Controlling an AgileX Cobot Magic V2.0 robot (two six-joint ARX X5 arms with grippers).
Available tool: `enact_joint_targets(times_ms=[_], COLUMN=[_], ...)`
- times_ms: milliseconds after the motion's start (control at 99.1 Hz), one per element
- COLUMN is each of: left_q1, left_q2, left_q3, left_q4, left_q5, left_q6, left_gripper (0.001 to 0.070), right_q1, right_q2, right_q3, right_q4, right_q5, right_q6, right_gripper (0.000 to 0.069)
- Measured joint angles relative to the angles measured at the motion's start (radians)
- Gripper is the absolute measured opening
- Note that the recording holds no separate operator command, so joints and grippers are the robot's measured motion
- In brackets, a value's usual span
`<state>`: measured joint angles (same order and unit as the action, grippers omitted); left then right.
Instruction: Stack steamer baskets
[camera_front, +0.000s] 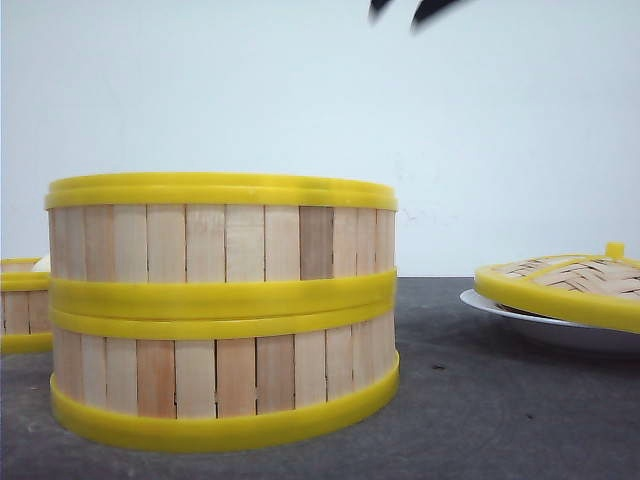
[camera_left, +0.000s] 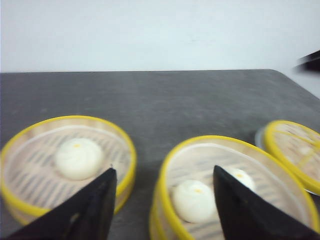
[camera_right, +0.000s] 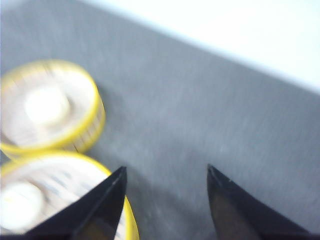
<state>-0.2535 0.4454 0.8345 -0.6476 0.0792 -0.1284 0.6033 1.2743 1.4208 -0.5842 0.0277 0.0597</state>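
We have two steamer baskets already stacked (camera_front: 222, 310), standing on the dark counter (camera_front: 480, 400), and a third steamer basket (camera_left: 67, 162) sitting alone beside them, a white bun (camera_left: 78, 158) inside it. By our judgement one stacking step is done and the step in hand is fetching that last basket.

Our left gripper (camera_left: 162, 200) hangs above and just short of both, its fingers spread with nothing between them; the stack's open top (camera_left: 235, 185), holding two buns, lies under its right finger, and the single basket lies under its left finger. Our right gripper (camera_right: 165, 200) is likewise spread and empty, over bare counter, with the stack (camera_right: 55, 200) beside its left finger and the single basket (camera_right: 50, 107) further out on that same side.

Off past the stack, to the right of the left gripper, the woven lid (camera_front: 570, 285) rests tilted on a white plate (camera_front: 540, 325).

Next, we think, one gripper must drop onto the single basket's rim, pinch the wall, lift it clear of the stack's top rim and set it down centred, kept level so the bun stays put.
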Motion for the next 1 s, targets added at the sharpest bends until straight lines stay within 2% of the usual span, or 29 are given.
enact_joint_targets(times_ms=[242, 383, 524, 686, 857, 999], left_q1=[0.008, 0.056, 0.134, 0.232, 0.305, 0.336], left_q2=[0.151, 0.314, 0.502, 0.720, 0.913, 1.018], left_q3=[0.002, 0.048, 0.100, 0.171, 0.235, 0.253], left_q4=[0.048, 0.064, 0.113, 0.119, 0.101, 0.103], left_q5=[-0.211, -0.282, -0.285, -0.281, -0.211, -0.184], left_q6=[-0.014, -0.015, -0.024, -0.072, -0.112, -0.136], left_gripper=[0.0313, 0.0313, 0.0313, 0.0313, 0.0313, 0.0313], right_q1=[0.017, 0.017, 0.017, 0.017, 0.017, 0.017], right_q2=[-0.259, -0.330, -0.359, -0.391, -0.412, -0.420], right_q3=[0.004, 0.005, 0.005, 0.005, 0.005, 0.005], right_q4=[-0.089, -0.192, -0.245, -0.261, -0.267, -0.273], right_q5=[0.044, 0.048, 0.049, 0.048, 0.048, 0.048], right_q6=[0.000, 0.000, 0.000, 0.000, 0.000, 0.000], right_gripper=[0.0306, 0.0306, 0.0306, 0.0306, 0.0306, 0.0306])
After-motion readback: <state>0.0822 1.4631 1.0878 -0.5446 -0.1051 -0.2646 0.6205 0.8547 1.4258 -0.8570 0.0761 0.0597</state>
